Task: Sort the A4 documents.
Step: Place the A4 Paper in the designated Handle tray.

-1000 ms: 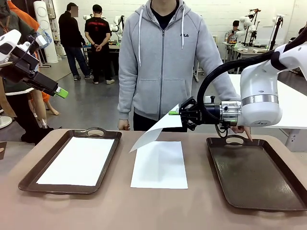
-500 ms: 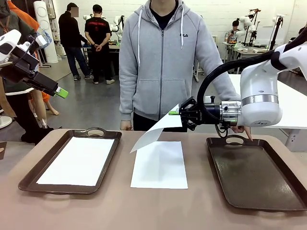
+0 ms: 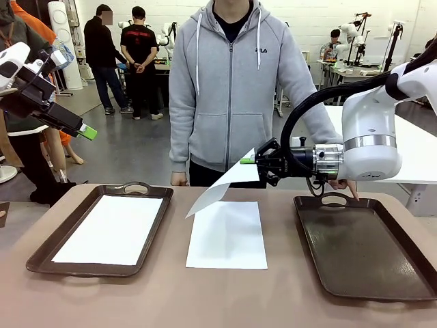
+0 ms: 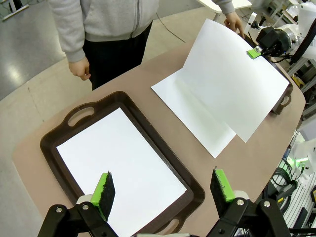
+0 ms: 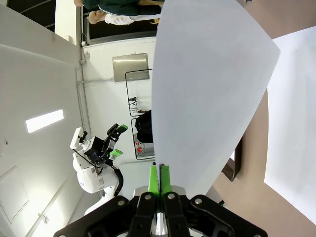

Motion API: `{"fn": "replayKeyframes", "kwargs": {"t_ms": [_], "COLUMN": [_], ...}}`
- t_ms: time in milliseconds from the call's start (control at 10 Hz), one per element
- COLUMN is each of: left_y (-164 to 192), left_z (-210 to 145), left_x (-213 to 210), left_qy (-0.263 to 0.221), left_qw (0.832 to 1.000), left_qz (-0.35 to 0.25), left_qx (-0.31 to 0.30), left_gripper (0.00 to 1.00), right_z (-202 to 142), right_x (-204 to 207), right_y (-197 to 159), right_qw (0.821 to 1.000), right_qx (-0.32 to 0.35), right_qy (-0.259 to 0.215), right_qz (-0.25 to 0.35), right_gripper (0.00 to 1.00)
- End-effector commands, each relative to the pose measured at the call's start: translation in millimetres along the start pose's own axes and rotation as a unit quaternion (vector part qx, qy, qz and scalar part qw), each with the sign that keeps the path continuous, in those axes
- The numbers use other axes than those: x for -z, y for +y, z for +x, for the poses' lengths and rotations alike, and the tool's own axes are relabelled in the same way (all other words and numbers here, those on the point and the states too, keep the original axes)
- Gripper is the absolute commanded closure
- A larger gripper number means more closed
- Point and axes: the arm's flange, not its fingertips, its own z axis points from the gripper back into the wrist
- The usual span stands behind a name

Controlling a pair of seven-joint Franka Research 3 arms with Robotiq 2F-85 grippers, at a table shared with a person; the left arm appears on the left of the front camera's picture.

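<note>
right gripper (image 3: 254, 161): jaws pressed together on the right edge of the lifted sheet; arm reaching in level from the right, above the far middle of the table (image 3: 205, 301).
lifted sheet (image 3: 222, 188): pinched near the middle of its right edge, hanging slanted down to the left; low corner near the far left corner of the flat sheet, contact there not clear; over neither tray.
flat sheet (image 3: 229, 239): lying on the bare table between the two trays, long side running away from the robot.
left tray (image 3: 39, 254): dark brown, handled, on the left part of the table.
tray sheet (image 3: 113, 229): white, flat inside the left tray, covering most of its floor.
right tray (image 3: 362, 253): dark brown, handled, on the right part of the table; brown floor bare.
left gripper (image 3: 87, 132): raised high at the left, jaws wide apart, nothing between the green pads; looking down over the left tray from its wrist camera.
person (image 3: 232, 89): grey hooded top, standing at the far side; one hand (image 3: 177, 179) hanging at the far table edge, other hand (image 3: 345, 186) with fingertips at the far handle of the right tray.
</note>
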Motion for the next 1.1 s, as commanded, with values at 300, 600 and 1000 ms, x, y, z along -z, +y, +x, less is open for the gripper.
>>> {"fn": "replayKeyframes", "kwargs": {"t_ms": [300, 600, 1000], "left_y": [2, 2, 2], "left_z": [-1, -1, -1], "left_x": [-1, -1, -1], "left_qy": [-0.001, -0.001, -0.001], "left_qw": [1.000, 1.000, 1.000], "left_qz": [-0.004, -0.004, -0.004], "left_qx": [0.009, 0.009, 0.009], "left_gripper": [0.00, 0.00, 0.00], "right_z": [-28, -40, -28], "right_x": [-83, -154, -196], "right_y": [5, 15, -10], "right_qw": [0.998, 0.984, 0.958], "right_qx": [-0.070, -0.166, -0.253], "right_qy": [0.004, 0.066, 0.134], "right_qz": [0.000, -0.018, -0.014], "right_gripper": [0.99, 0.99, 0.99]}}
